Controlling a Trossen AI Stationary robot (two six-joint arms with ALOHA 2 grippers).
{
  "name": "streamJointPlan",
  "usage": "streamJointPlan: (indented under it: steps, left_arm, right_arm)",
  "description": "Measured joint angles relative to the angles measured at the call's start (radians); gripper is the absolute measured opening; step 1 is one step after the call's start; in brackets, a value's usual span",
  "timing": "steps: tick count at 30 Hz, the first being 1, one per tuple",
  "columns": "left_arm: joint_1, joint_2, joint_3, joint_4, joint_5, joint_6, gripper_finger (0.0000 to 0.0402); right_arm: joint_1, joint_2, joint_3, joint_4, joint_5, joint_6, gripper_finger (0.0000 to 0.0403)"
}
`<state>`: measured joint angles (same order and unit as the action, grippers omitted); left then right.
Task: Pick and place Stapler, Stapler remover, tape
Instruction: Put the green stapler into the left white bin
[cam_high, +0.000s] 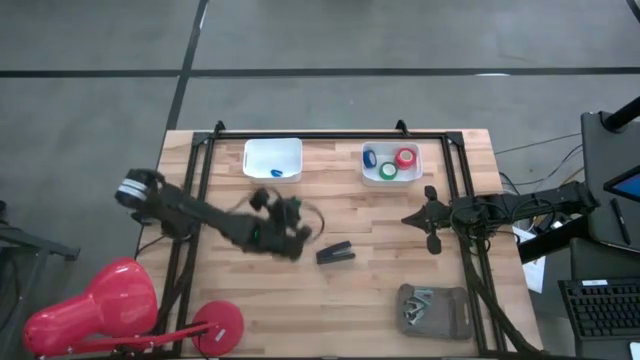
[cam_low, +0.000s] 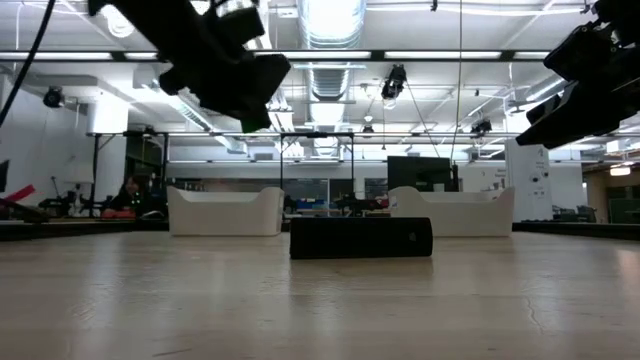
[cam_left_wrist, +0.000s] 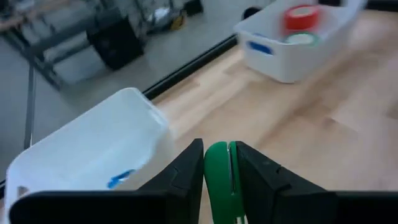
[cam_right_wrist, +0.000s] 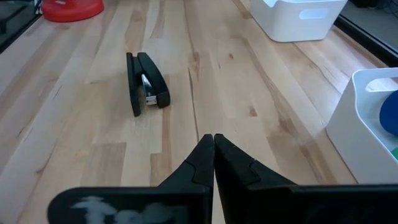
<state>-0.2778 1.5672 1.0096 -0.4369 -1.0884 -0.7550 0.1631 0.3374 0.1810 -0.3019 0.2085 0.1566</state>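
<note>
My left gripper (cam_high: 283, 212) hangs above the table's middle left, shut on a narrow green piece (cam_left_wrist: 217, 183) that I take for the stapler remover. The black stapler (cam_high: 336, 253) lies on the wood just to its right, and also shows in the right wrist view (cam_right_wrist: 147, 84) and the low view (cam_low: 360, 238). Red, green and blue tape rolls (cam_high: 390, 162) sit in the far right white bin (cam_high: 391, 178). My right gripper (cam_high: 415, 218) waits shut at the right, above the table. My left gripper pinches the green piece by its two flat sides (cam_left_wrist: 216, 168) between its two fingers. The piece's rounded end stands out a little past the fingertips. The fingers slant slightly downward toward the table's far side, and the piece is lifted clear of the table.
A second white bin (cam_high: 272, 150) at the far left holds a small blue item (cam_high: 276, 173). A grey pouch (cam_high: 433, 310) lies near the front right. A red lamp (cam_high: 100, 305) with a round base stands at the front left corner. Bare wood lies between the bins.
</note>
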Motion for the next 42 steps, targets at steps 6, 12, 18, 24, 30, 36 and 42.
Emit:
streamJointPlan:
  steps: [6,12,18,24,30,36,42]
  left_arm:
    - [0.25,-0.097,0.0,-0.002,0.169,0.104,0.0083]
    - [0.53,-0.117,0.0,-0.011,0.469,0.151,0.0088]
    - [0.72,-0.069,0.0,-0.01,0.67,0.152,0.0089]
    - [0.774,-0.007,0.0,-0.008,0.681,0.156,0.0086]
    - [0.782,0.057,0.0,-0.003,0.69,0.157,0.0096]
    - [0.782,0.111,0.0,0.008,0.725,0.159,0.0094]
    - [0.782,0.134,0.0,0.01,0.725,0.167,0.0101]
  right_arm:
    - [0.0,0.0,0.0,-0.001,0.0,0.0,0.0008]
    - [0.0,0.0,0.0,-0.001,0.0,0.0,0.0008]
    - [0.0,0.0,0.0,-0.001,0.0,0.0,0.0008]
    - [0.0,0.0,0.0,-0.001,0.0,0.0,0.0008]
    - [0.0,0.0,0.0,-0.001,0.0,0.0,0.0008]
    - [0.0,0.0,0.0,-0.001,0.0,0.0,0.0008]
    - [0.0,0.0,0.0,-0.001,0.001,0.0,0.0008]
